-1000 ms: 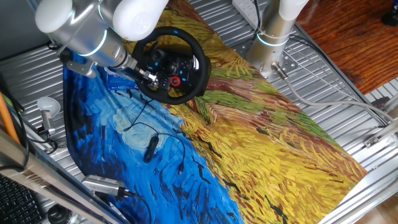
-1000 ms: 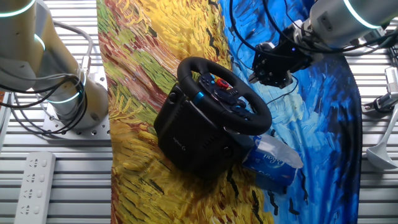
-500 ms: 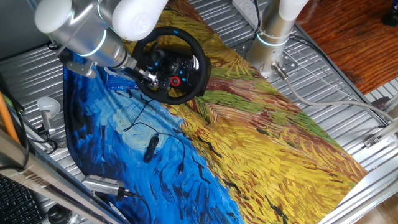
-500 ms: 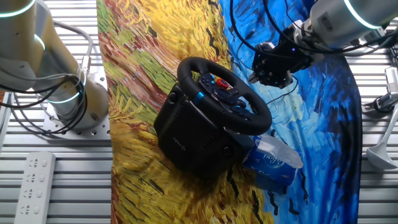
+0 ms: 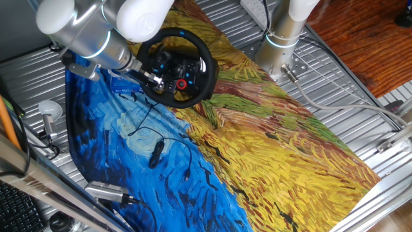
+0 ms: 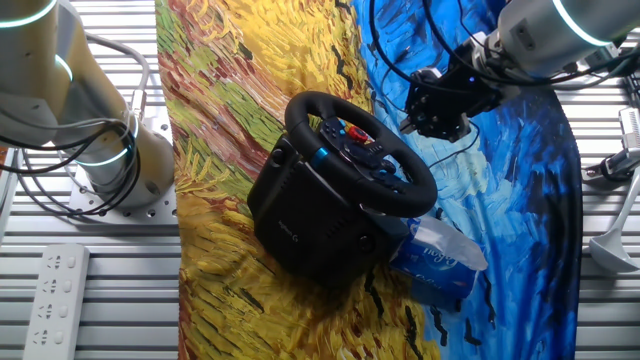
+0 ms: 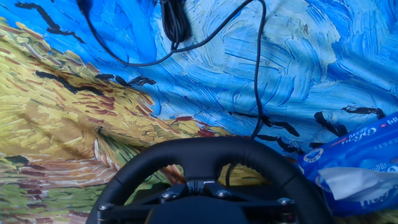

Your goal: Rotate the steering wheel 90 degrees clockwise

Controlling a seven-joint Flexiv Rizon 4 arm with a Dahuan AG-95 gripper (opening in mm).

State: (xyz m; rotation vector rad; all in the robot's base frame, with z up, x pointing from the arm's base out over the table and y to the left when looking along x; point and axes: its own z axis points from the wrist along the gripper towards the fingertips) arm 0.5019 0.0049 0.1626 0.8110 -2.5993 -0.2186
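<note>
The steering wheel (image 5: 193, 48) is black with a thick round rim, and a red knob shows on its hub. It stands tilted on its base (image 6: 300, 215) on the painted cloth. My gripper (image 5: 154, 80) is at the rim's side toward the blue half of the cloth (image 6: 425, 125). In the hand view the rim (image 7: 205, 152) arcs just beyond my gripper (image 7: 194, 185), whose fingers are pressed together with nothing between them. Whether they touch the rim cannot be told.
A blue tissue pack (image 6: 440, 255) lies against the wheel's base (image 7: 360, 168). A small black cabled device (image 5: 155, 153) and its wire lie on the blue cloth (image 7: 175, 22). A second arm's base (image 5: 281, 38) stands beside the cloth. A power strip (image 6: 55, 290) lies on the slatted table.
</note>
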